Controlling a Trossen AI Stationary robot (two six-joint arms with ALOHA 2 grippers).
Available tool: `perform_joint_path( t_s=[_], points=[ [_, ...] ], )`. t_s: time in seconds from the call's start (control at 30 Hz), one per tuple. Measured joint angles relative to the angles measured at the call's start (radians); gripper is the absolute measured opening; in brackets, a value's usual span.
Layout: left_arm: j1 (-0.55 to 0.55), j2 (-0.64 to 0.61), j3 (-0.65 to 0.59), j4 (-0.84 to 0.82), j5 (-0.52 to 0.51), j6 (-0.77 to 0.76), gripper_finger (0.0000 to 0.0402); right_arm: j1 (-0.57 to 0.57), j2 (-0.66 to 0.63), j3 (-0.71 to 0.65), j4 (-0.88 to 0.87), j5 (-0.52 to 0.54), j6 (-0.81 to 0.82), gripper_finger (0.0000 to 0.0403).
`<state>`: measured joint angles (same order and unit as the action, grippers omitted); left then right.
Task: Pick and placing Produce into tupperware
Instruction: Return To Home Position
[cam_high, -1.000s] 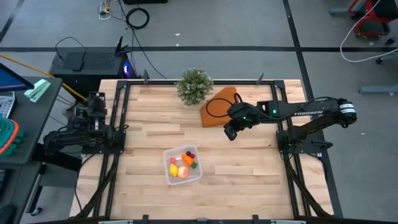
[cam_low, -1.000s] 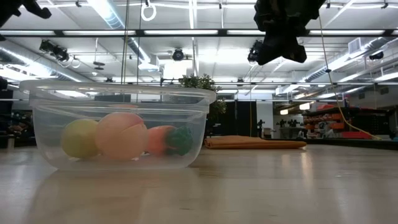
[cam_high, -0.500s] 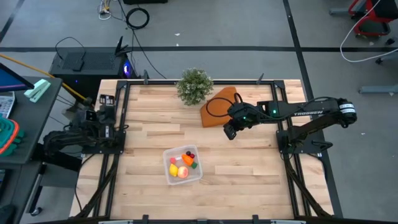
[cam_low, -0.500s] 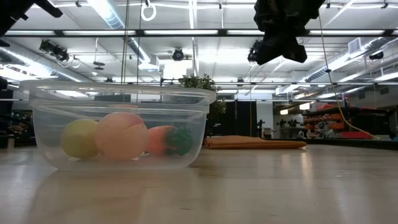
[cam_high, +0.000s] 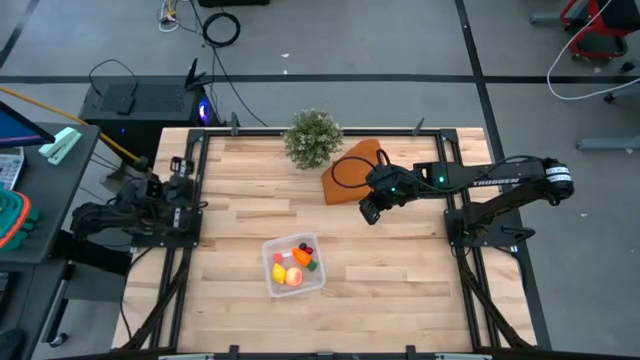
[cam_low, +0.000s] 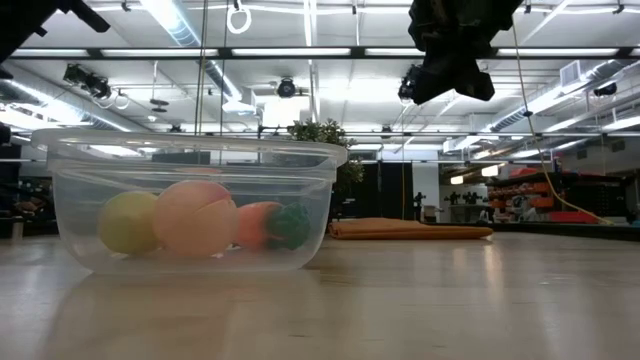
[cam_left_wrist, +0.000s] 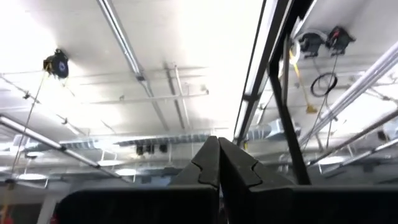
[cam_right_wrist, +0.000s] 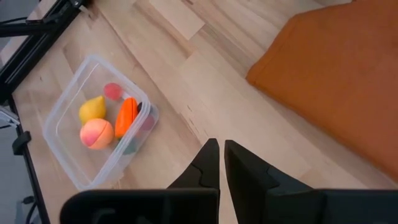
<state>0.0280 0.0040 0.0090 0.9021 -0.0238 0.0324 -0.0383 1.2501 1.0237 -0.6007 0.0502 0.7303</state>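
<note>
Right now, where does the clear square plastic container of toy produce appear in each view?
High view: the clear square plastic container sits low-centre on the table.
Low view: left foreground.
Left wrist view: not in it.
Right wrist view: on bare wood, apart from the orange-brown wedge.
Shared landmark: that wedge, in all but the left wrist view.

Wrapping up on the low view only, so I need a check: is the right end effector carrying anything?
Observer: No. The right end effector is shut on nothing, hovering above the table beside the orange-brown wedge.
Operator: And the left one?
Observer: The left end effector is shut too, at the table's left edge, pointing up at the ceiling.
Operator: Anything hidden behind the peach?
Observer: Yes, a small red piece lies in the tupperware, just past the lemon.
</note>
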Motion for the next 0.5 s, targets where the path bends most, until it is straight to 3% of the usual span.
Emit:
perform_joint_path(
  t_s=[0.5],
  points=[
    [0.0, 0.0, 0.0, -0.616, 0.027, -0.206, 0.0005, -0.026, 0.0, 0.0, 0.0, 0.001, -0.035, 0.0]
  ],
)
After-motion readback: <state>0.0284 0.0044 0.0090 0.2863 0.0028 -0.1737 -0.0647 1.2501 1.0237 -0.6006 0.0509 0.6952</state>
